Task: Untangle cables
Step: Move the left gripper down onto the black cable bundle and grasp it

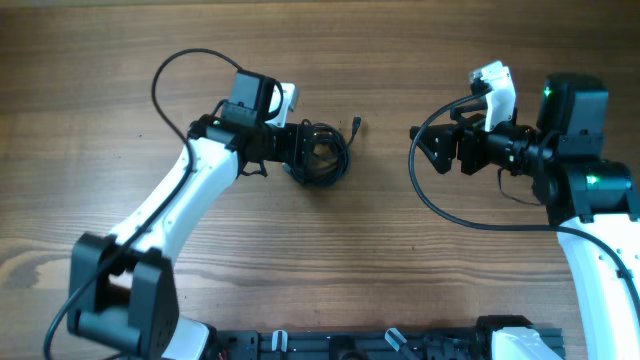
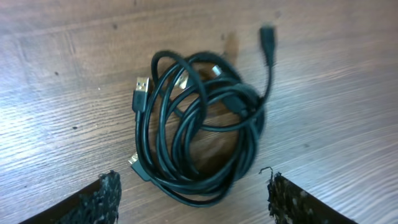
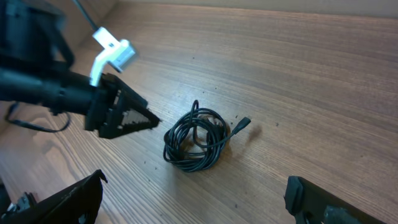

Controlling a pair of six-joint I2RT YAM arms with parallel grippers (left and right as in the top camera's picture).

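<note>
Perhaps 2 cables (image 2: 249, 102), 2 pincers (image 1: 312, 152) (image 1: 420, 148)

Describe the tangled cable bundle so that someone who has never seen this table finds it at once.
On the brown wooden table, look ahead of the left arm's open black gripper. There lies a coil of thin black cables, looped over one another, with one plug end sticking out. Unlike the thicker black cables on the white arms, it lies loose on the wood.
</note>
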